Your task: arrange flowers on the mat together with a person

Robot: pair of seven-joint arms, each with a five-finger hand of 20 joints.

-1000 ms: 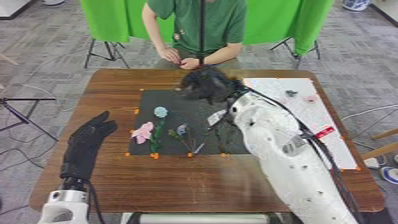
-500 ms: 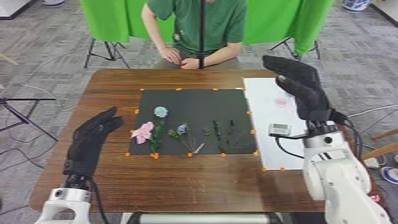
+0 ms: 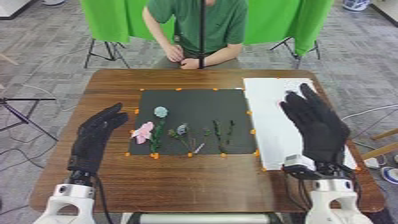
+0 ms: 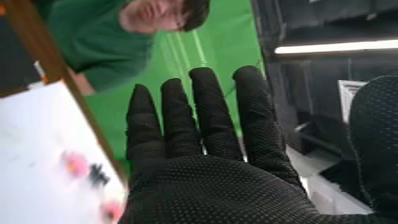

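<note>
"Where's a pink flower [image 4: 75,165] to add?"
"On the white sheet [image 3: 266,115], near the right robot hand [image 3: 317,127]. That hand is closer, wide open, with nothing in it."
"Which way does its stem go?"
"Can't tell. The mat [image 3: 200,105] is left of that hand, with room at its far side."

This appears to be a robotics lab: white robot arms [image 3: 67,201] reach over a brown wooden table [image 3: 195,187], where orange markers [image 3: 155,156] edge a dark mat [image 3: 195,102]. Behind hangs a green backdrop [image 3: 280,20] with black stands [image 3: 108,54], and loose cables [image 3: 34,159] cross grey carpet tiles [image 3: 44,60]. A strip light [image 4: 338,47] glows against dark surroundings.
</note>
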